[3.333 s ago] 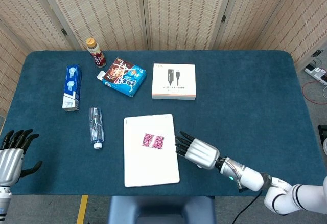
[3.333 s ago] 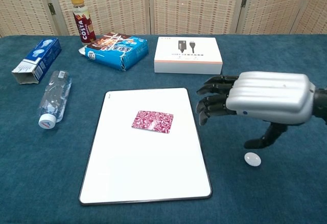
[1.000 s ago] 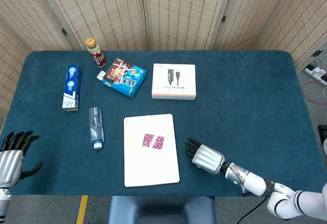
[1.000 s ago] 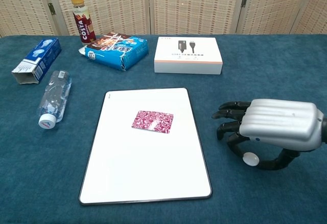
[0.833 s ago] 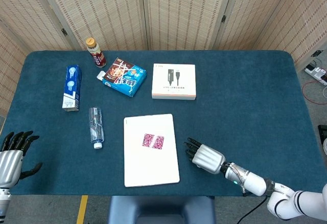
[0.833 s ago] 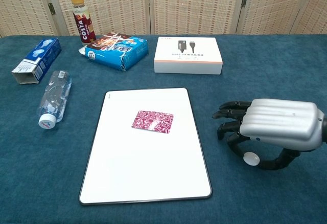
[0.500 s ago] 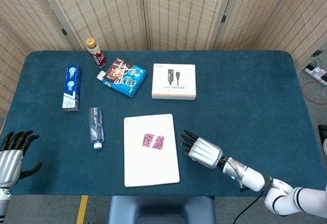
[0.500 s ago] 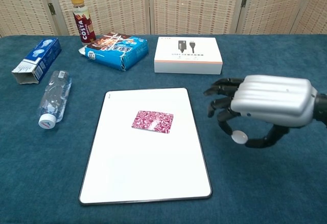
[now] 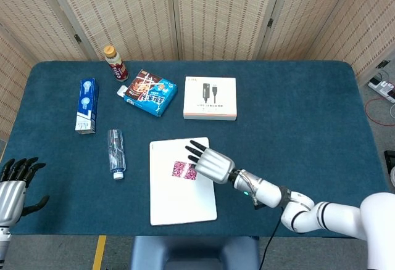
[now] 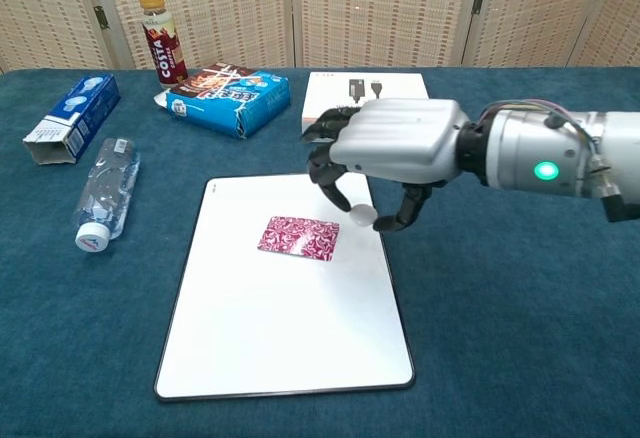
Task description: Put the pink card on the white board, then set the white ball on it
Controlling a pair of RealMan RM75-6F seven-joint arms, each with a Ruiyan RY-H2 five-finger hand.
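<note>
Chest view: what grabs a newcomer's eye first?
The big silver right hand hanging over the white board's upper right corner, pinching a small white ball just right of the pink card. Next, the card itself, the one bright patch on the board. Then the clutter along the back: coffee bottle, blue boxes.

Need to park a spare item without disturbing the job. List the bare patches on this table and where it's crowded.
Bare cloth: the whole side right of the white board and the cable box, and the front left corner ahead of the water bottle. Crowded: the back left, with the drink bottle, snack box and blue carton. Over the board, the right hand pinches the white ball beside the pink card.
</note>
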